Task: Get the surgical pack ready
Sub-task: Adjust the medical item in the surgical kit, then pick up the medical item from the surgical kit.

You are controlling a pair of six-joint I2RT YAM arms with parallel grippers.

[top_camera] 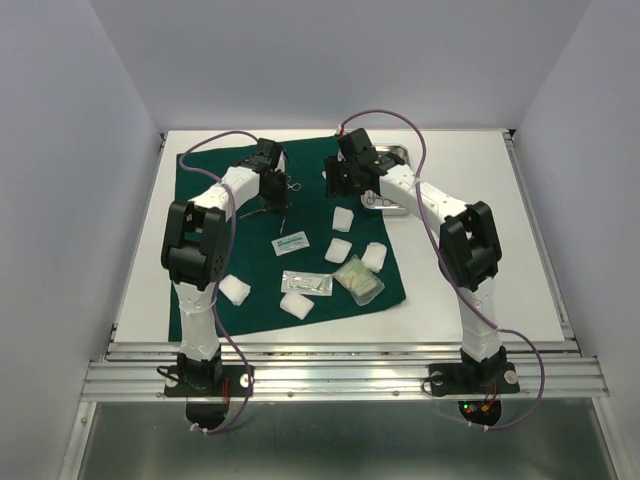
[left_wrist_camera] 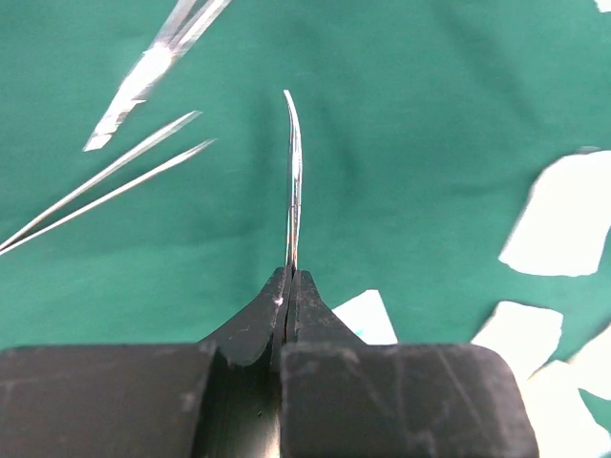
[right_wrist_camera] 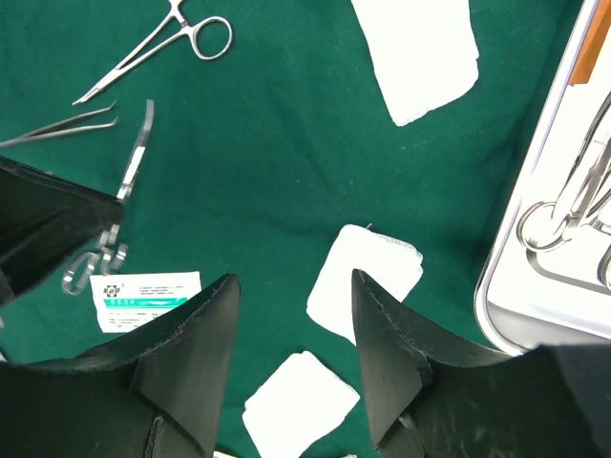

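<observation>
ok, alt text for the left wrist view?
Left tool shut on a curved steel instrument, its tip pointing away against the green drape. Tweezers lie upper left, white gauze pads at right.

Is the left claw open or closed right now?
Shut: the left gripper has its fingers pressed together, pinching a thin curved metal instrument.
</observation>
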